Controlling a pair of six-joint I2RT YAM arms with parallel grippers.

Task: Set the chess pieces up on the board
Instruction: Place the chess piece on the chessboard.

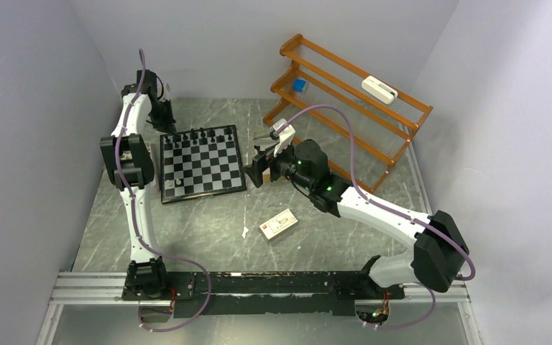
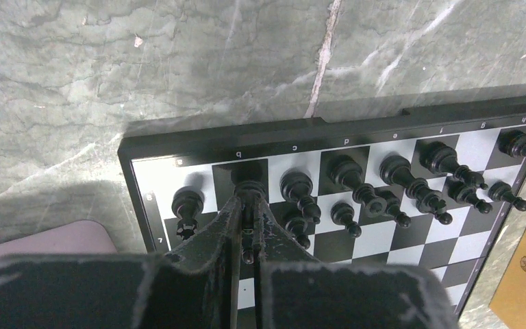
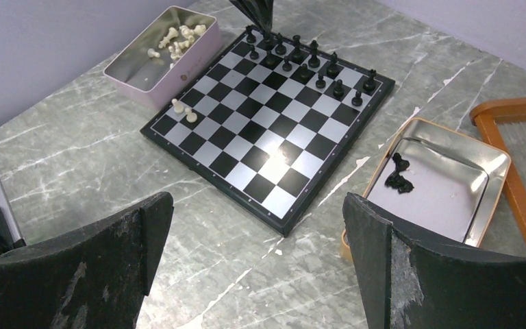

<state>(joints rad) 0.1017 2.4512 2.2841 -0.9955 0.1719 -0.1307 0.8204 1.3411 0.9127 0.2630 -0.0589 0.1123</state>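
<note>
Tightly left claw [image 2: 248, 205] pinches tiny black piece [image 2: 248, 255] over checkered board [image 2: 383, 130]; right claw [image 3: 257, 202] gapes.

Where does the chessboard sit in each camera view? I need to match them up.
Top external: the board lies centre-left.
Left wrist: the board spans the middle and right.
Right wrist: the board sits upper centre, at an angle.
Shared landmark: the row of black pieces along one board edge.

Grey marbled table [image 1: 208, 230], pale walls [image 1: 29, 108], wooden rack [image 1: 348, 108]
</note>
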